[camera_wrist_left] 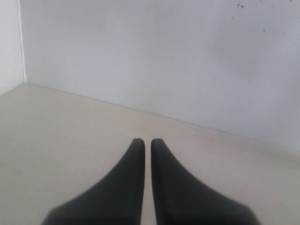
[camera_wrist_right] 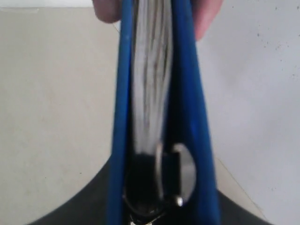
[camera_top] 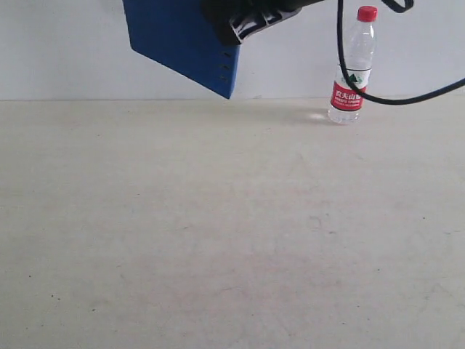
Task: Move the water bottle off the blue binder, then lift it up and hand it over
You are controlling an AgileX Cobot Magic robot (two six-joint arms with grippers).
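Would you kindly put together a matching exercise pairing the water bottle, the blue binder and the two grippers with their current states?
Things:
1. water bottle
2. blue binder
3. left gripper
4. right gripper

States:
A. shut, nothing between its fingers
B. standing upright on the table
C. clamped on the binder's edge
D. held tilted in the air, off the table

Pairs: 1-B, 2-D, 3-A, 4-C
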